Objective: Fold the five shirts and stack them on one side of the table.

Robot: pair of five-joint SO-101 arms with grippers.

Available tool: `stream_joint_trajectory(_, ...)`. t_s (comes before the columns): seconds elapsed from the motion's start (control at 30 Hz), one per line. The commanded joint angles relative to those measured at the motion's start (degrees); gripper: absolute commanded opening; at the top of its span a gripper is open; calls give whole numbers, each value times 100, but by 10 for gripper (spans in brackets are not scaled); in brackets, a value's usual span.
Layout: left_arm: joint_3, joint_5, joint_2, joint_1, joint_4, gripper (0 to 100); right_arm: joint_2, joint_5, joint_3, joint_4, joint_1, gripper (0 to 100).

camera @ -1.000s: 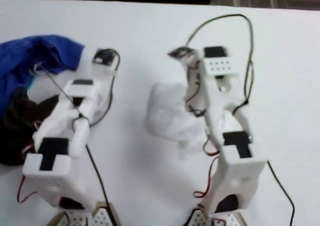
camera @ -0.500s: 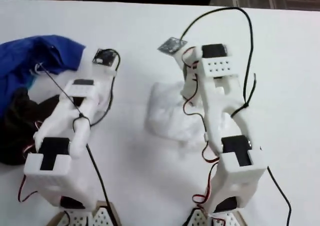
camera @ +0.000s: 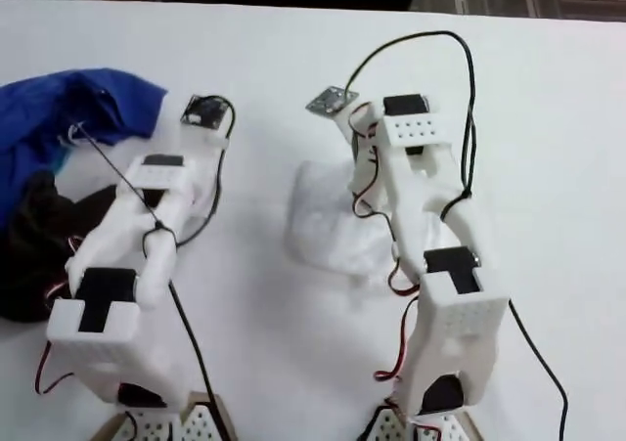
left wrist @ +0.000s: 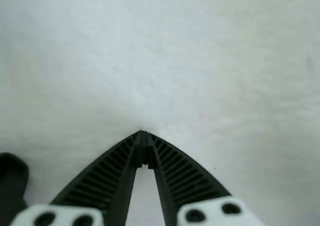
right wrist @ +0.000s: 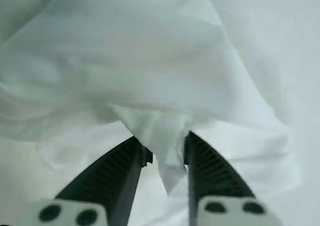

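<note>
A crumpled white shirt lies mid-table under the right arm. In the right wrist view my right gripper is shut on a pinched fold of the white shirt, and a corner of cloth sticks out between its fingers. A blue shirt and a black shirt lie bunched at the table's left edge. The left arm stands beside them. My left gripper is shut with nothing in it, tips together just over the bare white table.
Cables loop from both arms, one black loop arching over the table behind the right arm. Bare table stretches to the right and along the far edge. The arm bases stand at the near edge.
The right arm's wrist has shifted a little to the left over the white shirt, and its cable loop has swung. The left arm and the blue and black shirts have stayed put.
</note>
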Motion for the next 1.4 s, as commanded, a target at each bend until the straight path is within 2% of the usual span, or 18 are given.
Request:
stream_joint_trajectory(0.0, -40, -44, -211, -9, -53, 25, -347, -308, -281, 40, 66, 34)
stream_joint_trajectory(0.13, -40, -44, -211, -9, -53, 25, -954, -501, -237, 101, 189, 21)
stream_joint_trajectory(0.4, -40, -44, -211, -9, -53, 25, -1473, -457, -158, 1130, 532, 20)
stream_joint_trajectory(0.63, -40, -44, -211, -9, -53, 25, -1473, -422, 1073, 1112, 963, 20)
stream_joint_trajectory(0.83, -40, -44, -211, -9, -53, 25, -1490, 0, 1591, 1112, 1314, 26)
stream_joint_trajectory(1.0, -40, -44, -211, -9, -53, 25, -1534, 26, 1556, 1121, 1420, 191)
stream_joint_trajectory(1.07, -40, -44, -211, -9, -53, 25, -1578, 26, 1468, 1121, 1385, 229)
stream_joint_trajectory(1.37, -40, -44, -211, -9, -53, 25, -2888, -70, 387, 1095, 1385, 84)
